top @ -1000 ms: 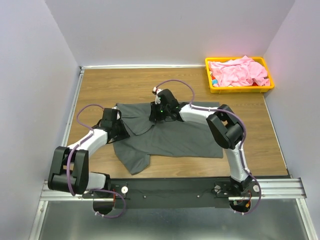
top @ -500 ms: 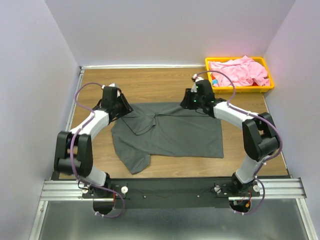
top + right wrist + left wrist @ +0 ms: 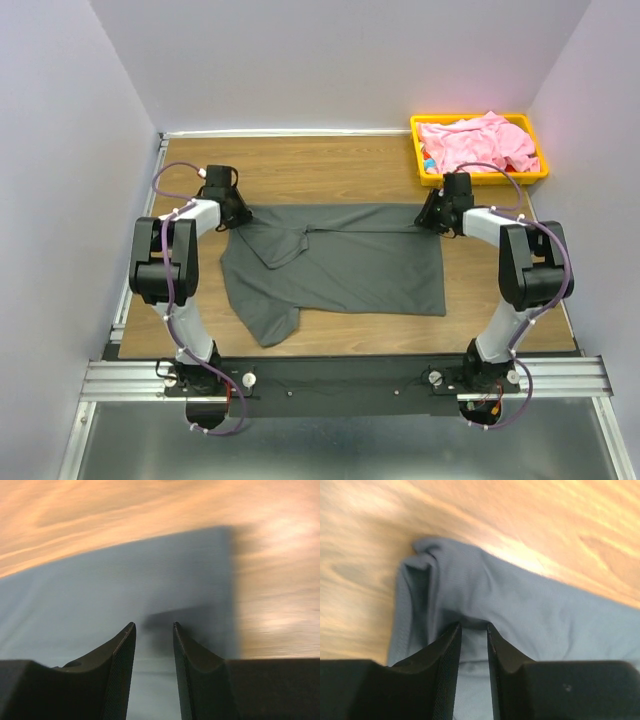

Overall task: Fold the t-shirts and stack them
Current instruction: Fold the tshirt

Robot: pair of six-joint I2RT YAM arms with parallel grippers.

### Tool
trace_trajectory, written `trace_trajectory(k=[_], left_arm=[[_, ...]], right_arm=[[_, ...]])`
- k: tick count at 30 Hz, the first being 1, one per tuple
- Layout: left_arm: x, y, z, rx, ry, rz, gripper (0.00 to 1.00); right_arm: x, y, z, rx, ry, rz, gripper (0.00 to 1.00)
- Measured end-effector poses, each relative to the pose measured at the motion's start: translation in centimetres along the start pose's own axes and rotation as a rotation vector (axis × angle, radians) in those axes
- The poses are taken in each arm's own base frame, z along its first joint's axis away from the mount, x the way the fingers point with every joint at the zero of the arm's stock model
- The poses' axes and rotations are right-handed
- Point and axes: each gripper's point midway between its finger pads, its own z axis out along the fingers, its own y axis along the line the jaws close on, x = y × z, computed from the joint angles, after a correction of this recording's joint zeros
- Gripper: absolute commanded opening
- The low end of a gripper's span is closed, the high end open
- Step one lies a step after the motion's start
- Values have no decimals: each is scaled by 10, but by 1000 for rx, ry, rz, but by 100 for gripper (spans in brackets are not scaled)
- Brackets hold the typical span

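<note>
Left end effector and right end effector spread outward, part open just over grey t-shirt.

1. Table: brown wood-grain top with the grain running left to right. It fills the floor of the booth. The grain shows blurred in both wrist views.
2. Tray: yellow plastic, rectangular, at the far right corner of the table, its right end just beside the right wall.
3. Small blue and red bit at the tray's left end. Too small to tell what it is.
4. Walls: plain pale lilac-grey, on the left, far and right sides.
5. Metal rail: silver, running along the near edge.
6. Dull grey panel below the rail.
</note>
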Motion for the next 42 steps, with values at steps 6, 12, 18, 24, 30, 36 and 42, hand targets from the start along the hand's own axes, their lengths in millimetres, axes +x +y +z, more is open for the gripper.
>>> trace_trajectory(k=[6, 12, 18, 24, 30, 36, 42], left_arm=[[-26, -2, 17, 0, -26, -8, 34], [-44, -20, 33, 43, -33, -2, 41], [-54, -26, 26, 55, -42, 9, 57], [-47, -21, -38, 36, -97, 31, 61], [-8, -7, -93, -40, -138, 82, 53], [85, 37, -94, -155, 45, 89, 50], [120, 59, -98, -232, 131, 85, 50]], right_arm=[[-18, -29, 14, 41, -33, 90, 43], [-56, -43, 35, 53, -87, 136, 42], [-61, -46, 34, 60, -60, 138, 44], [-55, -32, -7, 34, -20, 111, 45], [-50, -2, -66, -6, -59, 34, 45], [23, 17, -93, -20, 52, -60, 45], [66, -3, -103, 23, 135, -62, 45]])
